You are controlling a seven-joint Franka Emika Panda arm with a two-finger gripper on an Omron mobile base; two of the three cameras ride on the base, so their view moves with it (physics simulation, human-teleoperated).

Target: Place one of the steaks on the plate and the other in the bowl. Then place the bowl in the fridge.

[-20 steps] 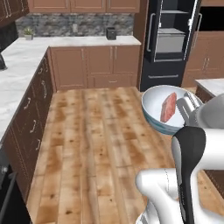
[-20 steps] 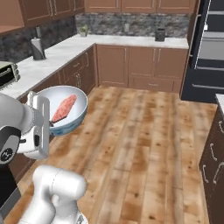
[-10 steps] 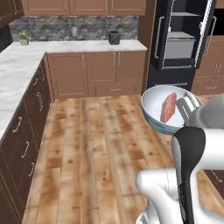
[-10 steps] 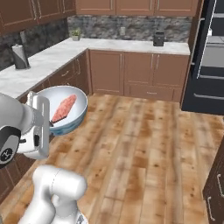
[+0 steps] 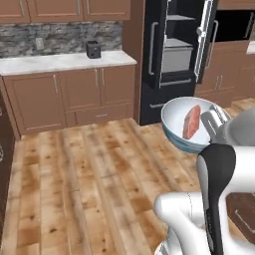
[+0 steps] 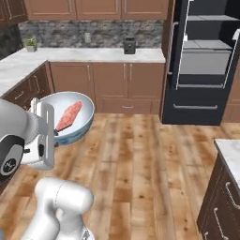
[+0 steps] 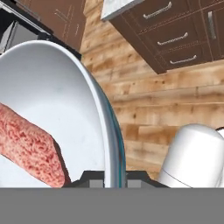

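Pincer [image 7: 114,177] pinching the bowl [image 5: 175,124] by its rim, steak [image 5: 191,121] inside, held above the floor; you keep it level and aim for the open fridge [image 5: 175,55] shelf ahead.

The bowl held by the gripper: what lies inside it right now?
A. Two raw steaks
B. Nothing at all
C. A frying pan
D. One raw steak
D. A single pinkish-red steak rests against the whitish inside of the bowl, whose rim is clamped in the gripper and carried above the wooden floor.
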